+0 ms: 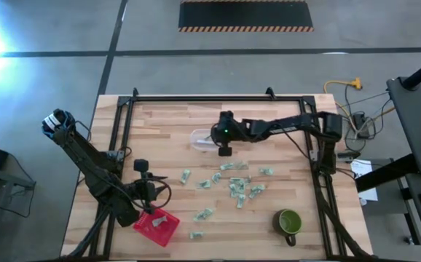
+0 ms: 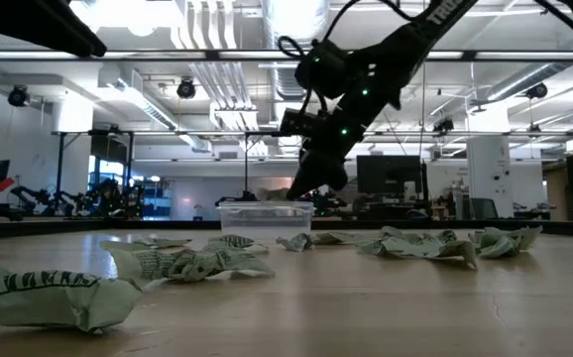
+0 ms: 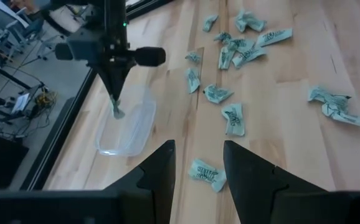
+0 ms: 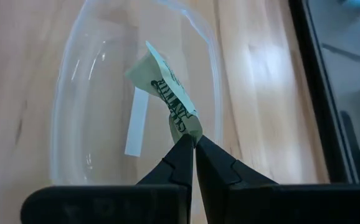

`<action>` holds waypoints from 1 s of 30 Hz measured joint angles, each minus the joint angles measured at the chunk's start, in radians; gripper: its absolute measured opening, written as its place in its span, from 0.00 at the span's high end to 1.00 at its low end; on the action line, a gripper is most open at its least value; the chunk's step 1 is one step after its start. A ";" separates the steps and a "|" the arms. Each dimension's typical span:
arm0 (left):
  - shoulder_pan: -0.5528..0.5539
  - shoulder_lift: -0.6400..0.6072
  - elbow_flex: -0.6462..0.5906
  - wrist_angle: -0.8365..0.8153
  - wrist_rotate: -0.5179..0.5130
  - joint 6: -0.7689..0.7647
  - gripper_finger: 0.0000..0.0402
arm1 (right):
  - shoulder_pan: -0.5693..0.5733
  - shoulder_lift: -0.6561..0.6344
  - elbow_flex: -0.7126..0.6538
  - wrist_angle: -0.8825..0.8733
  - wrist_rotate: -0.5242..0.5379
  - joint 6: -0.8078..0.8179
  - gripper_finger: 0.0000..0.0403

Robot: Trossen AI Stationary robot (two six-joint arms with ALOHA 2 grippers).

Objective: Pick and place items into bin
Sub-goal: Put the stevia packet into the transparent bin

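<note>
Several small pale green-and-white wrapped pieces [image 1: 234, 183] lie scattered on the wooden table, right of its middle. A clear plastic bin [image 1: 202, 140] stands toward the far side. My right gripper [image 4: 194, 142] hangs over the bin [image 4: 74, 130], shut on one piece [image 4: 167, 93]; the low view shows the gripper [image 2: 301, 188] just above the bin's rim [image 2: 265, 205]. My left gripper [image 3: 198, 165] is open above the table's near-left part [image 1: 145, 178]. One piece [image 3: 207, 175] lies on the table below the gap between its fingers. My right gripper pinches the wrapped piece by one crumpled end [image 4: 191, 129], right at the fingertips [image 4: 181, 152]. The fingers point steeply down over the bin. The piece is lifted clear, and its free end [image 4: 144, 62] sticks out beyond the fingers above the bin's floor.
A green mug [image 1: 289, 221] stands near the table's near-right corner. A red object [image 1: 156, 224] lies by the near edge beside my left arm. A black frame [image 1: 196, 97] runs round the table. More pieces [image 2: 39, 293] lie close to the low camera.
</note>
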 joint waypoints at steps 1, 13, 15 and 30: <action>0.000 0.000 0.000 0.000 0.000 0.000 0.71 | 0.000 0.012 0.012 -0.007 0.000 -0.001 0.98; 0.000 0.000 -0.035 0.002 0.005 -0.005 0.71 | 0.000 -0.027 0.032 -0.066 -0.026 0.000 0.76; 0.003 0.000 -0.050 0.001 0.011 -0.006 0.71 | 0.000 -0.045 0.025 -0.077 -0.027 0.000 0.71; 0.352 -0.001 -0.059 0.042 0.373 0.013 0.71 | 0.003 -0.291 -0.169 -0.077 -0.382 0.034 0.57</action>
